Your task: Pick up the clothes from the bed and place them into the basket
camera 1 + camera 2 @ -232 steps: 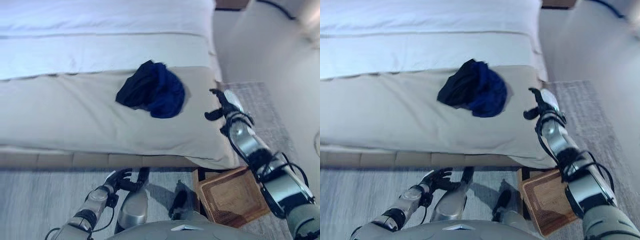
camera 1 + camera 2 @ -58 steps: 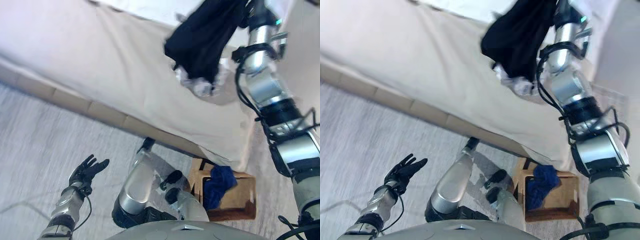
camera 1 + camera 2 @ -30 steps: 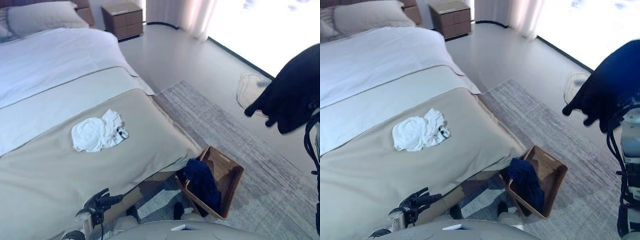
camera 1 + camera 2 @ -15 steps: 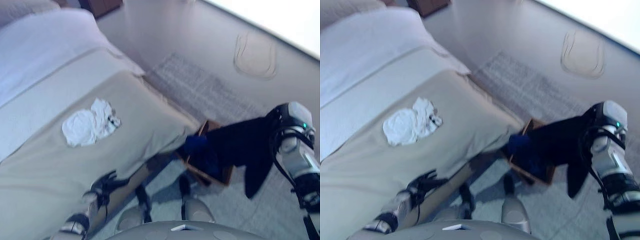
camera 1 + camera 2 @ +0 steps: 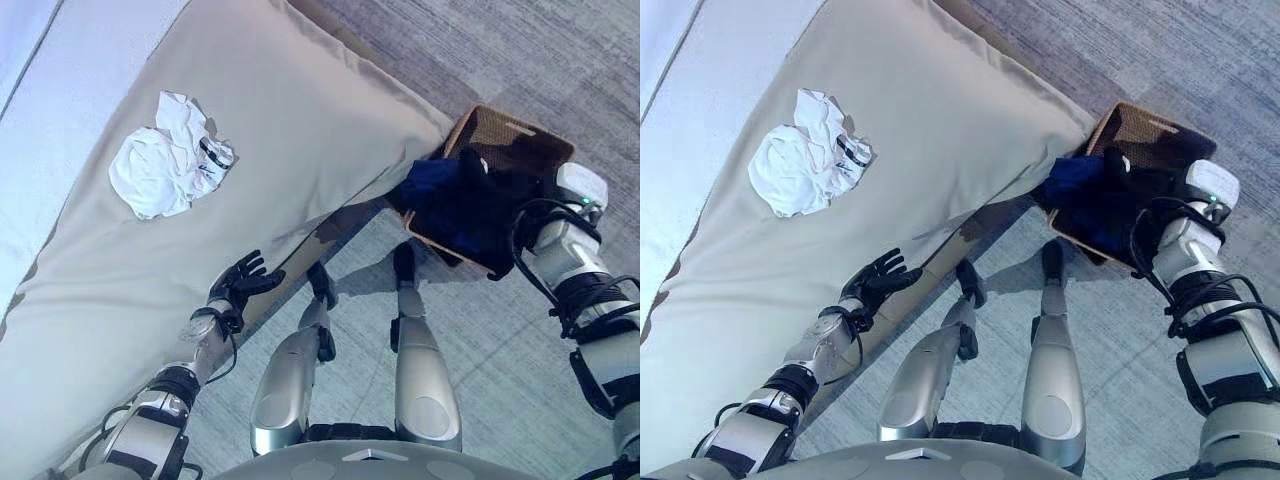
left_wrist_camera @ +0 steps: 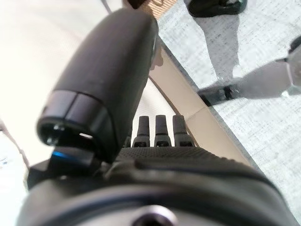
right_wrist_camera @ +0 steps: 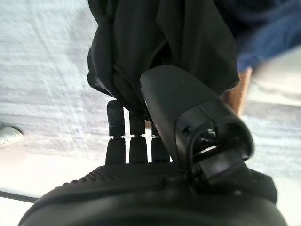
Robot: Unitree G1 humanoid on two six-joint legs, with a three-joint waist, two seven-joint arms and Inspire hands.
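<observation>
A brown wicker basket [image 5: 520, 140] stands on the rug by the bed's corner. In it lie a blue garment [image 5: 428, 186] and a black garment [image 5: 487, 205]. My right hand [image 7: 188, 117] is over the basket with thumb and fingers shut on the black garment [image 7: 160, 42], which hangs into it. A white garment [image 5: 165, 155] lies crumpled on the bed's beige cover [image 5: 300, 110]. My left hand [image 5: 240, 284] is open with spread fingers, empty, low beside the bed's front edge.
The grey woven rug [image 5: 590, 70] runs under and past the basket. The bed's edge [image 5: 300, 250] overhangs close to the basket's near side. A white sheet [image 5: 60, 90] covers the far part of the bed.
The view has swung downward. My right hand has brought the black garment down into the basket, onto the blue one. The left hand stays open by the bed.
</observation>
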